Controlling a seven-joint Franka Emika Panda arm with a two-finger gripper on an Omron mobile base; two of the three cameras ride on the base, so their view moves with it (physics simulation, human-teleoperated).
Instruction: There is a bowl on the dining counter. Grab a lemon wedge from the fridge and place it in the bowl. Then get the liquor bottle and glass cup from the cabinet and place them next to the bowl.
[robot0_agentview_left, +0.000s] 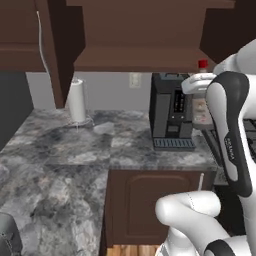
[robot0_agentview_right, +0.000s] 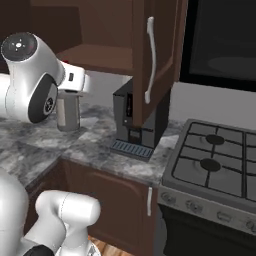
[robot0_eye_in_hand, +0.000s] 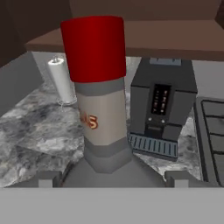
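The liquor bottle (robot0_eye_in_hand: 103, 118), greyish glass with a red cap and pale label, stands upright right in front of the hand camera. My gripper (robot0_eye_in_hand: 113, 179) is shut on its wide body, one fingertip (robot0_eye_in_hand: 47, 179) on each side. From the left base, the red cap (robot0_agentview_left: 202, 64) rises just above my hand (robot0_agentview_left: 197, 84), to the right of the coffee machine's top and against the cabinet's lower edge. The cabinet door (robot0_agentview_right: 152, 60) hangs open, silver bar handle facing out. The bowl, lemon wedge, glass cup, fridge and dining counter are out of view.
A black coffee machine (robot0_agentview_left: 171, 112) stands on the grey marbled counter (robot0_agentview_left: 70, 165) behind the bottle and to its right in the hand view. A white paper towel roll (robot0_agentview_left: 76, 100) stands at the back left. A gas stove (robot0_agentview_right: 215, 155) lies to the right, under a dark microwave (robot0_agentview_right: 220, 40).
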